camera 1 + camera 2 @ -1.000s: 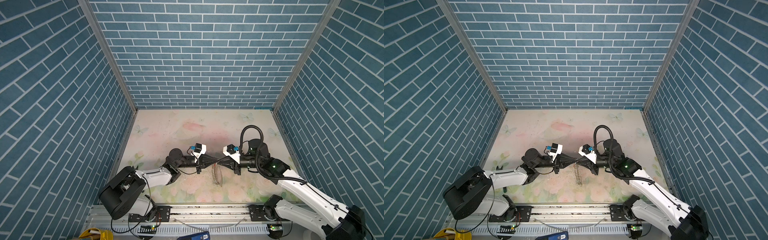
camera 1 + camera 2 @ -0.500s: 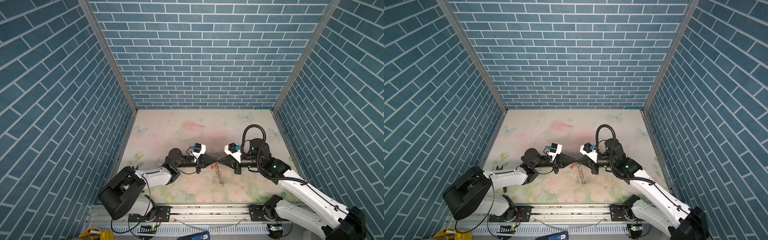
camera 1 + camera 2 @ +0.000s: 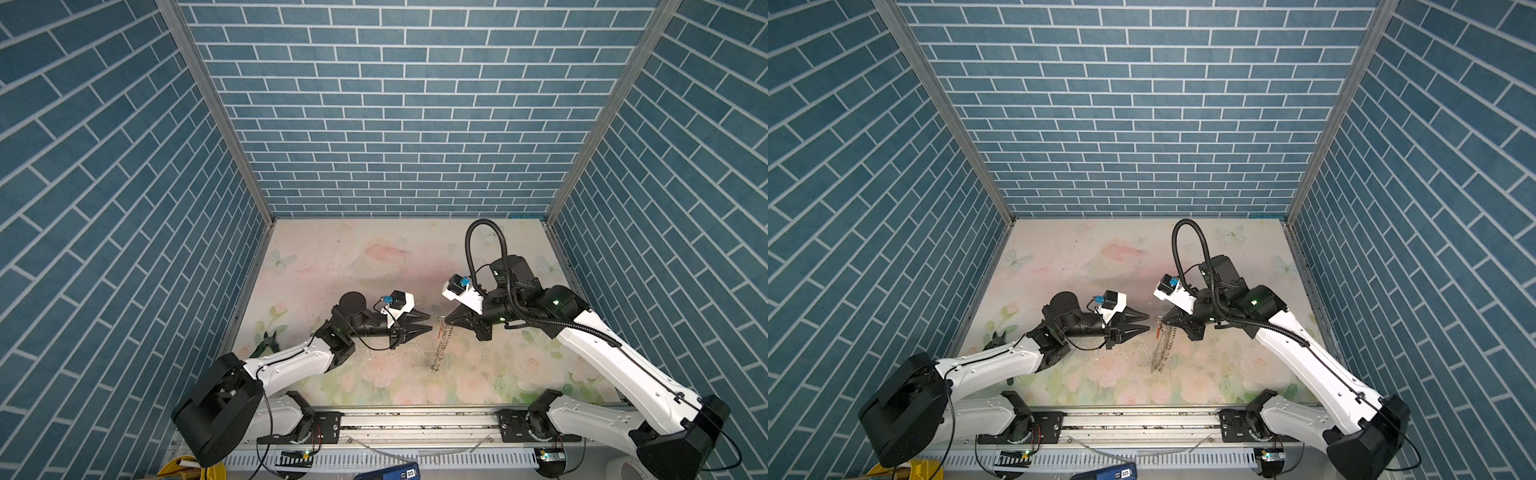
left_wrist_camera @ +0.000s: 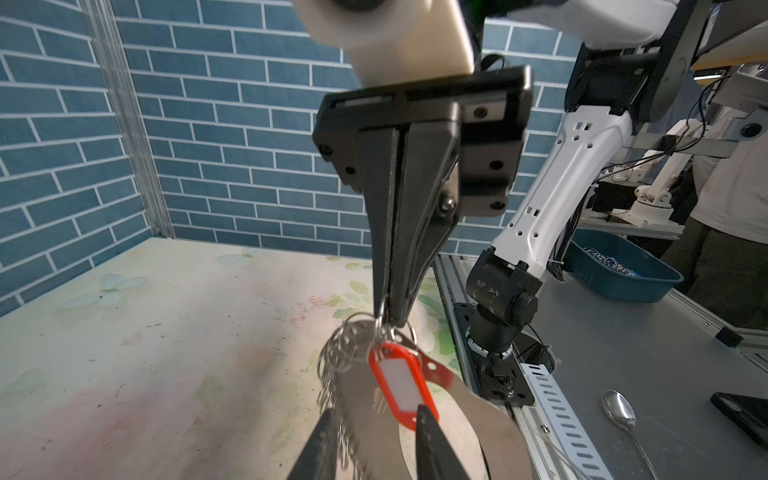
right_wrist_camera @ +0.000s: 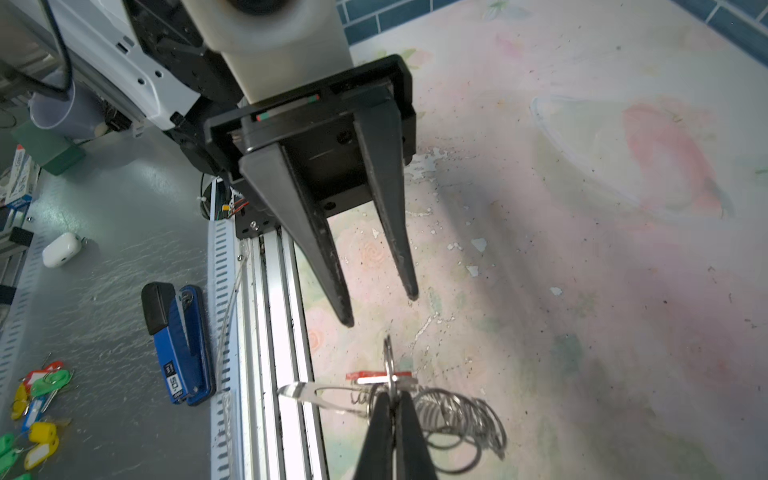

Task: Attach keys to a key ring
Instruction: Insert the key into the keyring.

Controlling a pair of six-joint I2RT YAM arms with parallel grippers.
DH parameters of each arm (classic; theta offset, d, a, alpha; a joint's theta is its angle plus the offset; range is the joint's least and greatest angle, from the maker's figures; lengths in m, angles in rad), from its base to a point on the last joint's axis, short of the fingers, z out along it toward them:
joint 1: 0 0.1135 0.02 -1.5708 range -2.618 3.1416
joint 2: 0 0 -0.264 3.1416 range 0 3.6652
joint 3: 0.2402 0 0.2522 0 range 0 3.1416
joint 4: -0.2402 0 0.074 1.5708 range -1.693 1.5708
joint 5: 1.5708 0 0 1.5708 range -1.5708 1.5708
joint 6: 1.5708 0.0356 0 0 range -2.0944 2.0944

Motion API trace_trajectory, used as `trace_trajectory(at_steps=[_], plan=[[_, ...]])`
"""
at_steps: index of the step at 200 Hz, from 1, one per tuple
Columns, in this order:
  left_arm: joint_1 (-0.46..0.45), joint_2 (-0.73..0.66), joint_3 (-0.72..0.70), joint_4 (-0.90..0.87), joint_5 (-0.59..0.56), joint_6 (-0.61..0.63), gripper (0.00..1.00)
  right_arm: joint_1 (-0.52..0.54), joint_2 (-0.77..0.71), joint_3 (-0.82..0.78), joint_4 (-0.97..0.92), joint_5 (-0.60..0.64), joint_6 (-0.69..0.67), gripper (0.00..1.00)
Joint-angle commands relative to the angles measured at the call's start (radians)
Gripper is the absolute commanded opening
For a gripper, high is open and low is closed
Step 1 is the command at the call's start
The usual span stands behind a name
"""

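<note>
The key ring [image 3: 441,351] hangs from my right gripper [image 3: 446,322], which is shut on its top; its silver split rings [image 5: 457,415] dangle in a bunch. The keys, one orange-red tag [image 4: 401,384] with a white label, hang by a small metal loop right at those shut fingertips [image 4: 390,307]. In both top views the tag [image 3: 1158,331] shows just below the right gripper [image 3: 1163,322]. My left gripper [image 3: 429,323] stands open a short gap to the left, holding nothing. In the left wrist view its fingers [image 4: 424,419] frame the tag's lower end.
Small pliers [image 3: 270,343] lie at the table's left edge. The metal rail [image 3: 415,419] runs along the front. Beyond it lie a blue stapler [image 5: 178,345], several coloured tags [image 5: 37,390], a spoon [image 4: 619,411] and a blue bin [image 4: 619,270]. Brick walls close in three sides.
The two grippers met tip to tip before. My left gripper has opened, let go and stands apart. The right arm has drawn back to the right with the ring and tag.
</note>
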Motion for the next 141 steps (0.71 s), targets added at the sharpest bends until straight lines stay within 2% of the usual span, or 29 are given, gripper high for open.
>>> trace_trajectory(at_steps=[1, 61, 116, 141], plan=[[0.006, 0.007, 0.034, -0.032, 0.023, -0.004, 0.34, 0.027, 0.037, 0.089, -0.163, 0.035, -0.088, 0.00], [0.003, 0.061, 0.050, 0.061, 0.110, -0.103, 0.34, 0.065, 0.100, 0.114, -0.107, 0.058, -0.091, 0.00], [-0.002, 0.091, 0.076, 0.034, 0.146, -0.114, 0.31, 0.079, 0.124, 0.108, -0.068, 0.052, -0.082, 0.00], [-0.003, 0.098, 0.085, 0.019, 0.149, -0.113, 0.26, 0.082, 0.135, 0.105, -0.055, 0.053, -0.081, 0.00]])
